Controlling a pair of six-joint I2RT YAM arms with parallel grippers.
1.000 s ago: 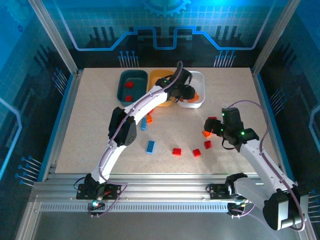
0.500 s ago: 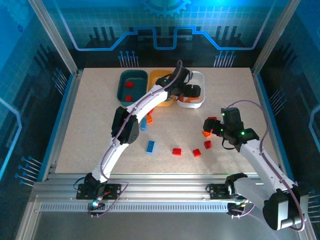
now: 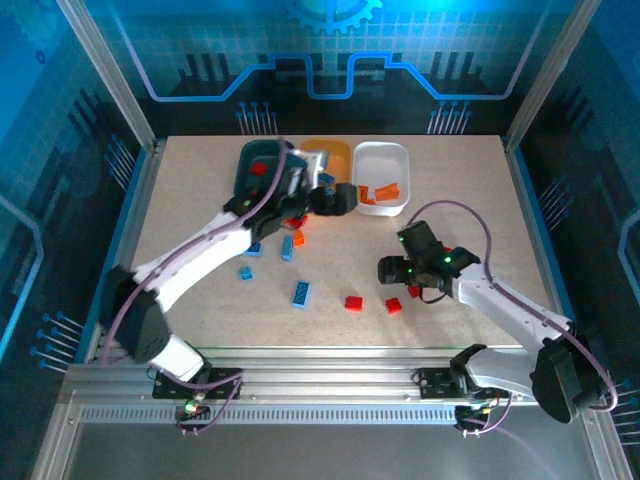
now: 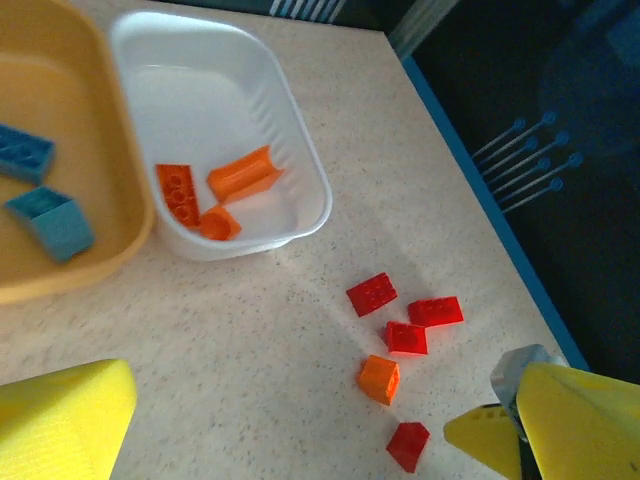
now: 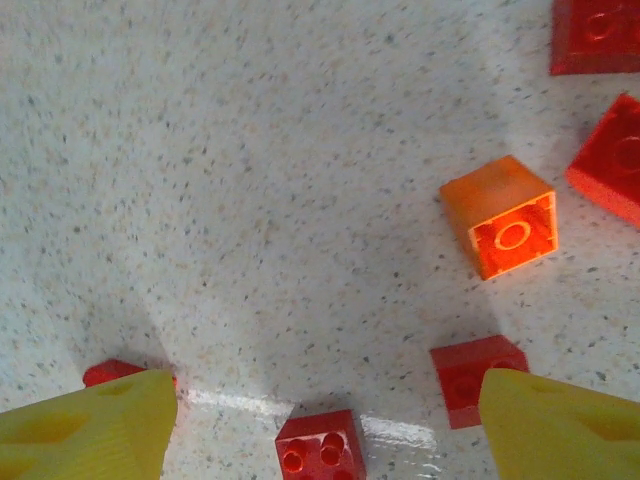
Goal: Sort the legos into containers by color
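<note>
Blue legos (image 4: 50,225) inside yellow-orange tray (image 4: 80,110)

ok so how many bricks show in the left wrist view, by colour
red bricks: 4
orange bricks: 4
blue bricks: 2
total: 10

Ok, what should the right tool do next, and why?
Probably lower the right tool and close on the red brick beneath it: the tool is open, that brick lies between its fingers, and it sits loose on the table, not in a tray.
</note>
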